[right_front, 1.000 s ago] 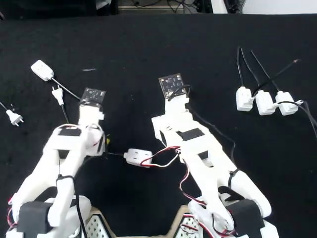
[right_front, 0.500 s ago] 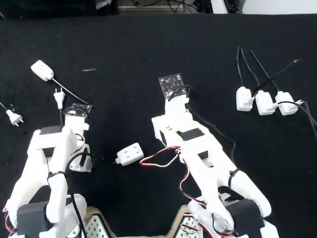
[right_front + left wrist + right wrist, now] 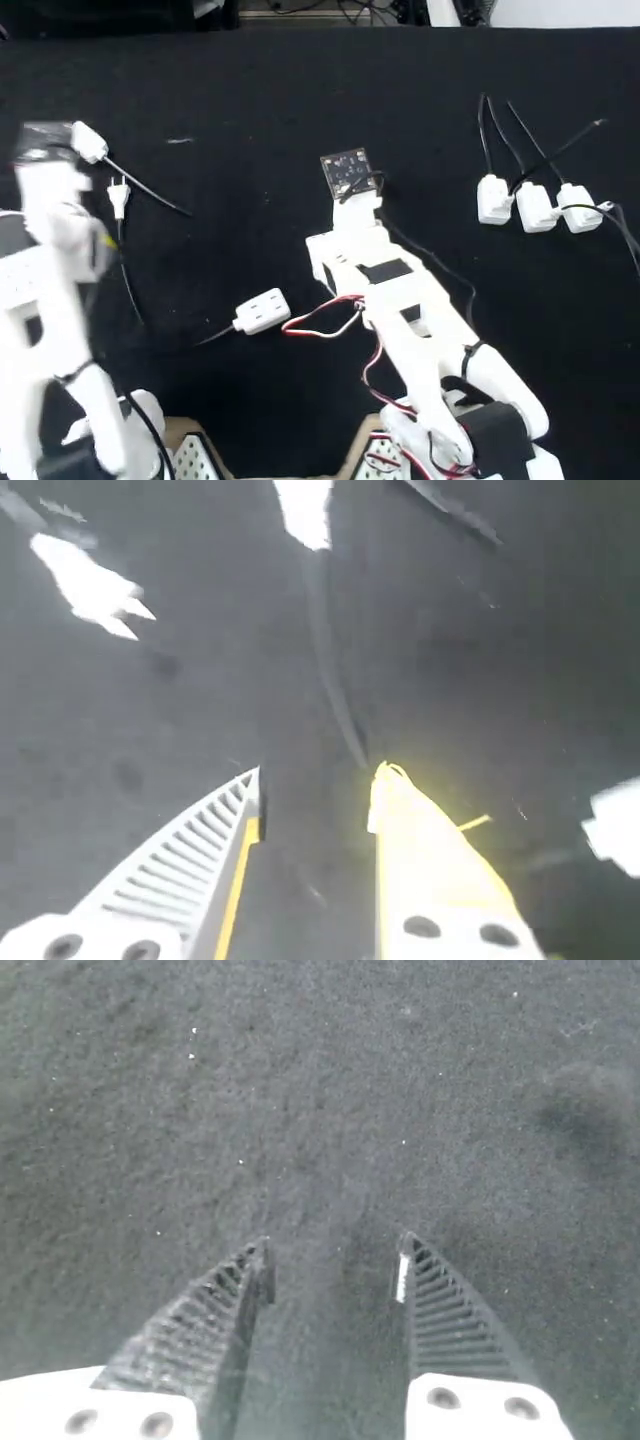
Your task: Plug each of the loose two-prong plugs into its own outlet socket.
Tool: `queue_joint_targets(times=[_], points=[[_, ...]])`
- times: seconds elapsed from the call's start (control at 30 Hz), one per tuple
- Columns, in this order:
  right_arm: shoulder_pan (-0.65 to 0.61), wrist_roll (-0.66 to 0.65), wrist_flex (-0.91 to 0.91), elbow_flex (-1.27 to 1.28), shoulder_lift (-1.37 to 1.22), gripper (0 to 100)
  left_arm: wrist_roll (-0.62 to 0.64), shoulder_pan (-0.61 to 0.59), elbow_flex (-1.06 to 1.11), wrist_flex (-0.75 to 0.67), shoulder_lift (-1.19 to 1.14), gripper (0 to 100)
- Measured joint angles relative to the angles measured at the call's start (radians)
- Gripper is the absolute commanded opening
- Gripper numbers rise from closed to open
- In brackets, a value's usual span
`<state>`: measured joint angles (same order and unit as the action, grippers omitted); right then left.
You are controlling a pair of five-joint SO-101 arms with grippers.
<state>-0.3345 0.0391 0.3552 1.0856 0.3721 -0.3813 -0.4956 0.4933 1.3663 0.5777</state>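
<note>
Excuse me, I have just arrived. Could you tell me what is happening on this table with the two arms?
Two robot arms are meant to put loose plugs into sockets on a black table. The left gripper hangs over the table's left side with jaws open, holding nothing; a black cable runs below it, and a loose plug lies near. The right gripper is also open and empty, over bare cloth. One white socket lies in the middle with no plug in it.
</note>
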Motion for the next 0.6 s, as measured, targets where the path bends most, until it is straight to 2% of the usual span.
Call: queue_joint_targets(times=[0.27, 0.5, 0.6], points=[[0.000, 0.000, 0.000, 0.000, 0.000, 19.4, 0.000, -0.238, -0.242, -0.107, -0.394, 19], [0.000, 0.000, 0.000, 0.000, 0.000, 19.4, 0.002, -0.293, -0.529, -0.126, -0.772, 19], [0.000, 0.000, 0.000, 0.000, 0.000, 19.4, 0.041, -0.304, -0.661, -0.126, -0.898, 19]])
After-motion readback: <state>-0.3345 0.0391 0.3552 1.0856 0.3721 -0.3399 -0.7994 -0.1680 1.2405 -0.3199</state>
